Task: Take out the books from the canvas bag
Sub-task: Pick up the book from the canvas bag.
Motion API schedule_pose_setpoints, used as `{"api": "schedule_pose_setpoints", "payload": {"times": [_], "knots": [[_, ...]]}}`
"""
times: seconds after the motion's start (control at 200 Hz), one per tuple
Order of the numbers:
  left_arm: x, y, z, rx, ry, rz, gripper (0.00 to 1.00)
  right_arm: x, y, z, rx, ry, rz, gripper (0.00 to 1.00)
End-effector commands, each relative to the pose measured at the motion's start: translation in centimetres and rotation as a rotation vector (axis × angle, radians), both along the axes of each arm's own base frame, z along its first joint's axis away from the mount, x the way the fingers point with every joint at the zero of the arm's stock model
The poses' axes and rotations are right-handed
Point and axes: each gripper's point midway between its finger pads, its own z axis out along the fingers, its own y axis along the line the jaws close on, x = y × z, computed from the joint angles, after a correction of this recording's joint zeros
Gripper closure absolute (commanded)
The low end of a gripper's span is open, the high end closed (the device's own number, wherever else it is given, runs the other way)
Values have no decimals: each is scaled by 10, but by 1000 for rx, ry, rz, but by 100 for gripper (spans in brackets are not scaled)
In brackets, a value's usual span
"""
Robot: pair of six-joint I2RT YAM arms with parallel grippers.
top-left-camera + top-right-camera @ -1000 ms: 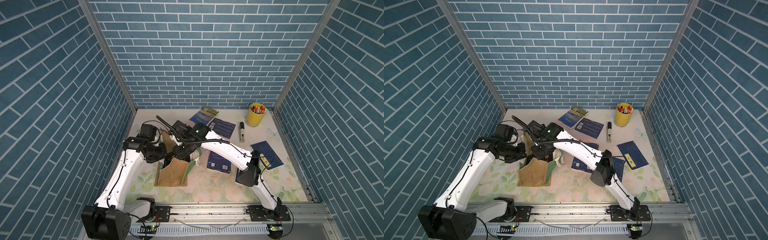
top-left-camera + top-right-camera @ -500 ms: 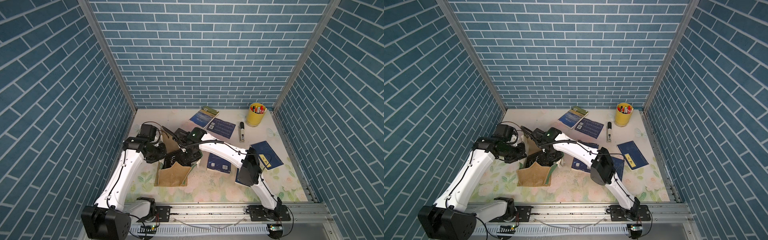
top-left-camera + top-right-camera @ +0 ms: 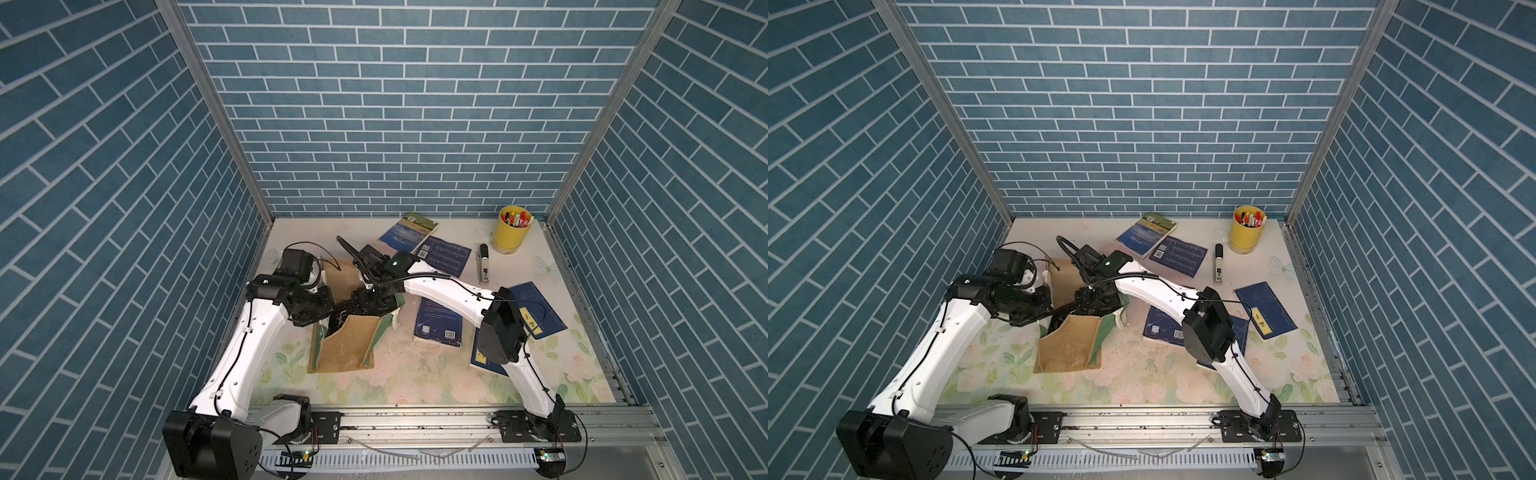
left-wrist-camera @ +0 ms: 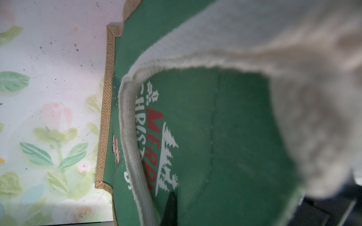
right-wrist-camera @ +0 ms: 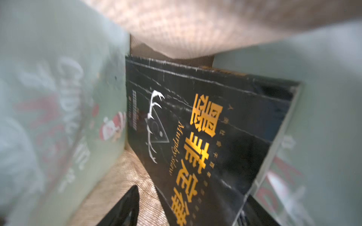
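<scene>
The canvas bag (image 3: 345, 343) (image 3: 1069, 343), tan burlap with green side panels, stands left of centre, its mouth sagging open. My left gripper (image 3: 330, 311) is shut on the bag's left rim. One dark finger (image 4: 170, 209) lies against the green "Merry Christmas" panel (image 4: 195, 117) beside the white handle (image 4: 129, 137). My right gripper (image 5: 188, 213) reaches down inside the bag and is open. A black book with yellow characters (image 5: 205, 137) stands between its fingers (image 5: 125, 207). Several dark blue books lie on the table, among them one (image 3: 438, 324) beside the bag and one with a yellow strip (image 3: 536, 309).
A yellow pen cup (image 3: 509, 228) stands at the back right with a stapler (image 3: 483, 264) in front of it. Two books (image 3: 409, 228) (image 3: 446, 257) lie at the back centre. Another book (image 3: 484, 361) lies under the right arm's elbow. Brick walls close three sides.
My right gripper has gone down into the bag and its jaws have spread apart. The bag's near side stands about as high as before. The left arm has stayed put.
</scene>
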Motion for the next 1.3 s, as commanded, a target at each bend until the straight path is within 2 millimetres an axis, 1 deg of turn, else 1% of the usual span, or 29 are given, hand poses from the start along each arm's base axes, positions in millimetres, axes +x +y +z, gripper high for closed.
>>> {"api": "schedule_pose_setpoints", "payload": {"times": [0.0, 0.095, 0.23, 0.345, 0.47, 0.59, 0.65, 0.69, 0.695, 0.7, 0.74, 0.935, 1.035, 1.095, 1.185, 1.295], "knots": [[-3, -2, -7, -14, 29, -2, 96, 7, 31, 16, 138, -14, -3, 28], [-3, -2, -6, -16, 28, -4, 96, 9, 42, 26, 205, -42, 27, 33], [-1, -3, -5, -19, 24, -5, 96, 12, 55, 46, 315, -90, 56, 42], [0, -4, -4, -24, 21, -7, 96, 13, 62, 56, 368, -108, 79, 59], [1, -5, -4, -28, 18, -10, 96, 12, 68, 64, 406, -120, 101, 81], [2, -6, -3, -32, 12, -15, 96, 13, 68, 77, 433, -152, 112, 95], [3, -6, -2, -34, 6, -19, 96, 15, 68, 78, 434, -163, 112, 99], [3, -7, -1, -36, 2, -22, 96, 16, 68, 78, 432, -168, 111, 100], [3, -7, -1, -37, 3, -22, 96, 15, 66, 87, 444, -177, 111, 100], [3, -7, -1, -36, 3, -22, 96, 15, 66, 92, 451, -182, 111, 100], [4, -7, 0, -37, 0, -21, 96, 15, 65, 99, 461, -191, 109, 100], [9, -8, 2, -43, -10, -25, 96, 16, 63, 108, 467, -205, 109, 100], [9, -8, 3, -38, -10, -25, 96, 16, 59, 116, 452, -223, 109, 100], [9, -6, 5, -29, -13, -26, 96, 17, 52, 123, 431, -247, 104, 100], [10, -3, 7, -7, -19, -25, 96, 20, 35, 135, 393, -288, 96, 100], [12, -2, 9, -1, -24, -26, 96, 24, 12, 155, 361, -347, 73, 100]]}}
